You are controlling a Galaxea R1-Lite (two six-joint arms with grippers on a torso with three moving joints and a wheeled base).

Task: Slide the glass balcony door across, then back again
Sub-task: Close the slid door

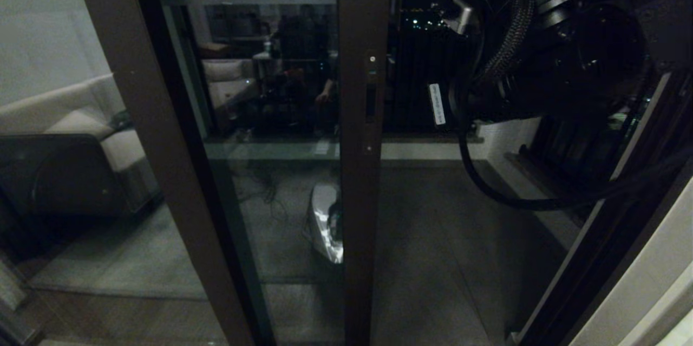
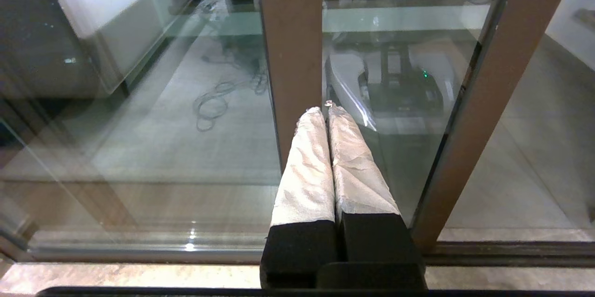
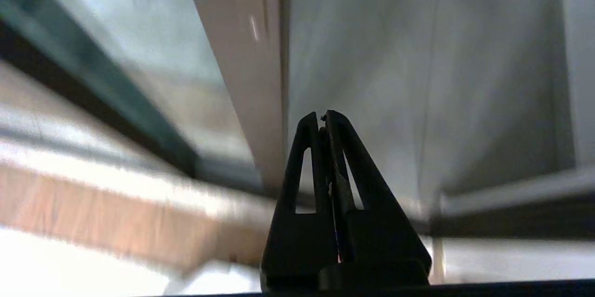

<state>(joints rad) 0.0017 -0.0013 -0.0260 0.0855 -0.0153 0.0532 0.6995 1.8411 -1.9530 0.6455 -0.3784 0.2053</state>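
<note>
The glass balcony door stands upright in the middle of the head view, its dark brown stile running floor to top, with the slim recessed handle set into that stile at about mid-height. Its long axis is vertical, so any push has to go sideways across it. The right gripper, fingers pressed together and holding nothing, sits just right of the stile's edge and apart from it, so the door lies to its left. The right arm is raised high at the right and is clearly the nearer one. The left gripper points level at the glass, well above the bottom track, closed and empty
</note>
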